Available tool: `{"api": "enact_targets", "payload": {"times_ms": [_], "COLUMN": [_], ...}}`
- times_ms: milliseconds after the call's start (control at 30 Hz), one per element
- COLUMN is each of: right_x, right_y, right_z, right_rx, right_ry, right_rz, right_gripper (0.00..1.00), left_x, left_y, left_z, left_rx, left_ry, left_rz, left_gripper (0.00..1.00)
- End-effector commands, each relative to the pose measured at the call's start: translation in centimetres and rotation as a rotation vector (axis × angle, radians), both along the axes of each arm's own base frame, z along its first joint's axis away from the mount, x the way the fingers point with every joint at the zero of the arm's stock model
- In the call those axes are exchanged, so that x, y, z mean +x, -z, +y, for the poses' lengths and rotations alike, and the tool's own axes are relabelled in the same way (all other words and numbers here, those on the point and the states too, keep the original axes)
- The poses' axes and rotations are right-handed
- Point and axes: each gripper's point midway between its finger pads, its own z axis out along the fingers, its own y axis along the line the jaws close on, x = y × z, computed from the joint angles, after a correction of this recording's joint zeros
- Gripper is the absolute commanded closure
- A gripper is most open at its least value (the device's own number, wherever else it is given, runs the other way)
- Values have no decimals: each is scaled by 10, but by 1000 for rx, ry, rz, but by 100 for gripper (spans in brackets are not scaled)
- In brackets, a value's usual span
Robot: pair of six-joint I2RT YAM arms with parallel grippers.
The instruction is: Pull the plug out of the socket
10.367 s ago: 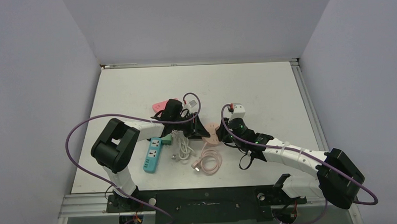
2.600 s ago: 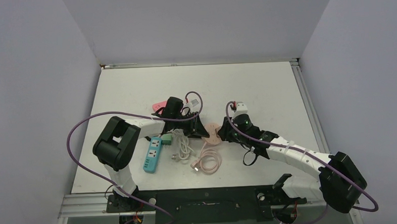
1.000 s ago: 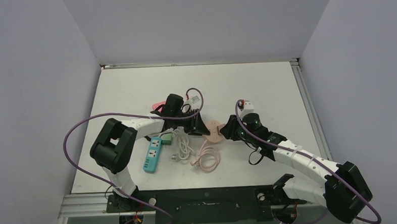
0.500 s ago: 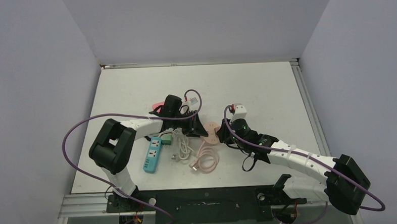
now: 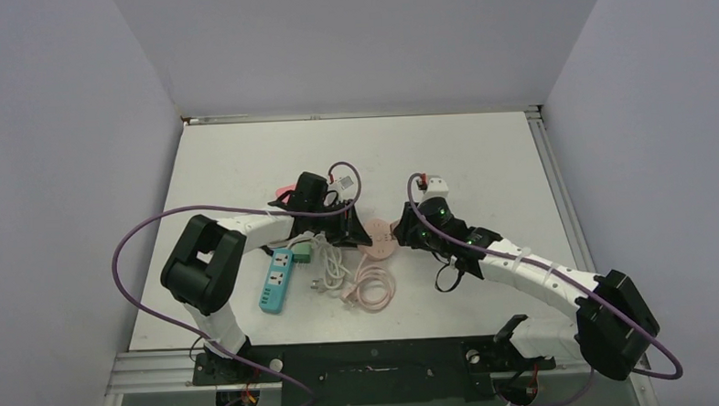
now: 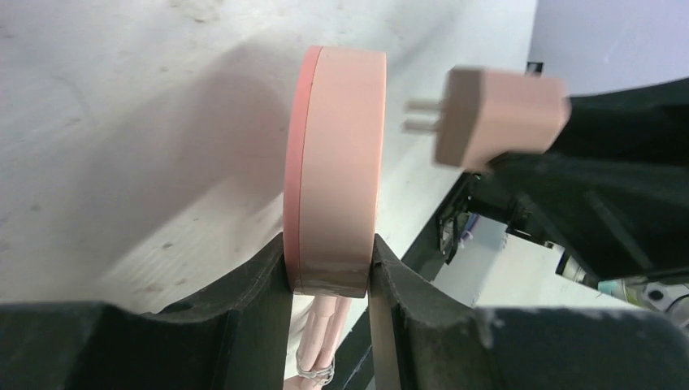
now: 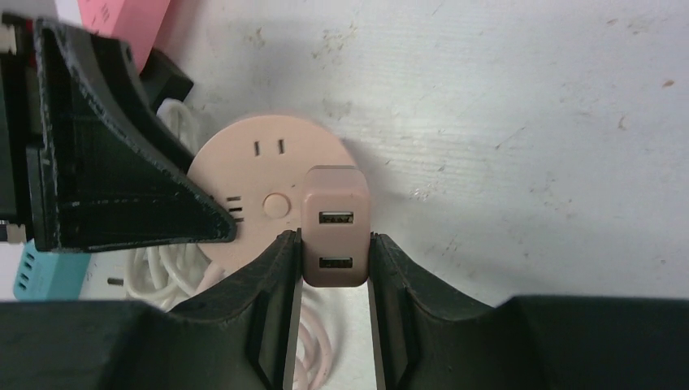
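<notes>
A round pink socket (image 5: 378, 239) lies at the table's middle. My left gripper (image 5: 352, 231) is shut on its rim, and in the left wrist view the disc (image 6: 337, 162) sits edge-on between the jaws of that gripper (image 6: 329, 264). My right gripper (image 5: 401, 230) is shut on a pink USB plug (image 7: 335, 227). The right wrist view shows this gripper (image 7: 335, 244) holding the plug over the socket's face (image 7: 252, 187). In the left wrist view the plug (image 6: 496, 118) hangs clear of the socket, its two prongs bare with a small gap.
A teal power strip (image 5: 275, 280) with a green adapter (image 5: 301, 253) lies left of the socket. A white cable (image 5: 329, 270) and the socket's coiled pink cable (image 5: 371, 289) lie in front. A pink-red box (image 5: 287, 190) sits behind the left gripper.
A second ago my right gripper was farther right; it has moved back left, close to the socket. The left gripper and the socket have shifted slightly left.
</notes>
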Motion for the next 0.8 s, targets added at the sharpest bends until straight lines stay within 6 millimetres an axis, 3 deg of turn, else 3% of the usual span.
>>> {"api": "enact_targets", "payload": {"times_ms": [0,133,467,533,700,767], "right_x": [27,34,30,29,28,27], "right_y": [-35,-33,-33,-32,-29,-28], "right_z": [-1,-16,-22,-22,-23,-24], "right_rx": [149,150,131,135,138,135], "right_ry": [-16,0,6,7,8,9], "right_rz": [-54,-47,-56,-54,-50,-50], "right_gripper": [95,95,95,95,95,95], "left_x": [19,19,21,24,26,27], "left_y": [-6,-5,1,5,16,17], "left_z": [7,8,10,14,20,22], "left_rx": [34,37,63,94,154,169], "left_ry": [-51,-50,-63,-74,-82,-84], "left_rz": [-63,-61,-55,-53,-38,-44], "left_gripper": [100,100,99,91,54,45]}}
